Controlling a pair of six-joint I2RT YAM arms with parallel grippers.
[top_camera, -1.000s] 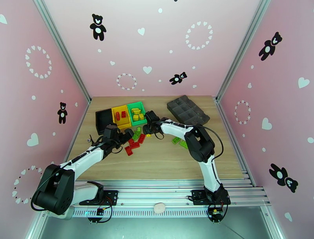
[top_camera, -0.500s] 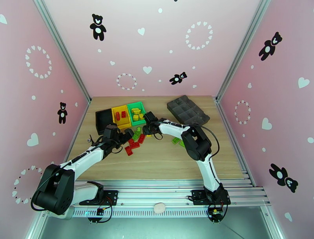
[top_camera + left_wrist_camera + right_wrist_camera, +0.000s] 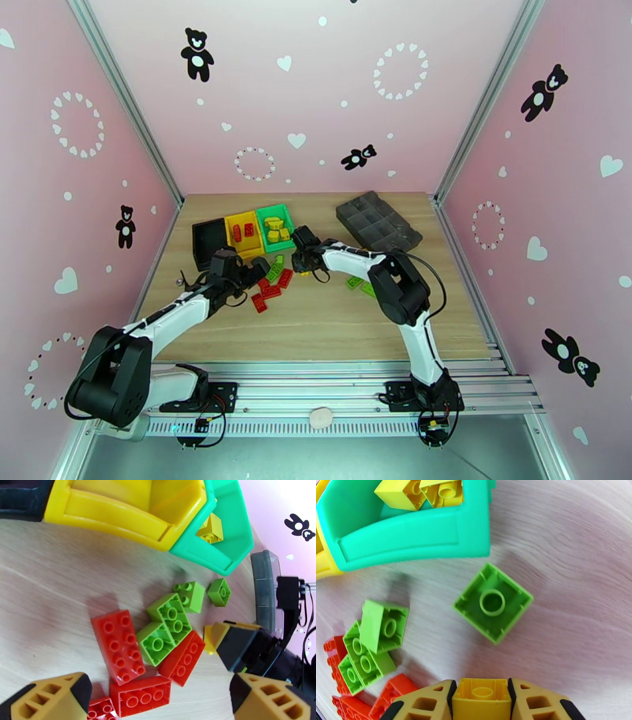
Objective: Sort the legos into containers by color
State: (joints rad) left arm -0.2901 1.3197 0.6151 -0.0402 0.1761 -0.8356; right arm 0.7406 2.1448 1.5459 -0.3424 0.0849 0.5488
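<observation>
My right gripper (image 3: 482, 686) is shut on a small yellow lego (image 3: 482, 702), low over the table beside the green container (image 3: 414, 531), which holds yellow legos (image 3: 419, 492). A green lego (image 3: 493, 602) lies upside down just ahead of it. My left gripper (image 3: 160, 689) is open above a pile of red legos (image 3: 117, 645) and green legos (image 3: 168, 622). In the top view the black container (image 3: 207, 241), yellow container (image 3: 243, 234) and green container (image 3: 275, 226) stand in a row at the back left, and the yellow one holds red legos (image 3: 242, 230).
A dark grey compartment tray (image 3: 378, 221) lies at the back right. Two green legos (image 3: 359, 284) lie apart from the pile, under the right arm. Both grippers (image 3: 257, 272) (image 3: 299, 259) sit close together over the pile. Bare wood stretches along the near half of the table.
My right gripper's jaws have closed onto the yellow lego. The right elbow has shifted slightly. The left arm has stayed where it was, open.
</observation>
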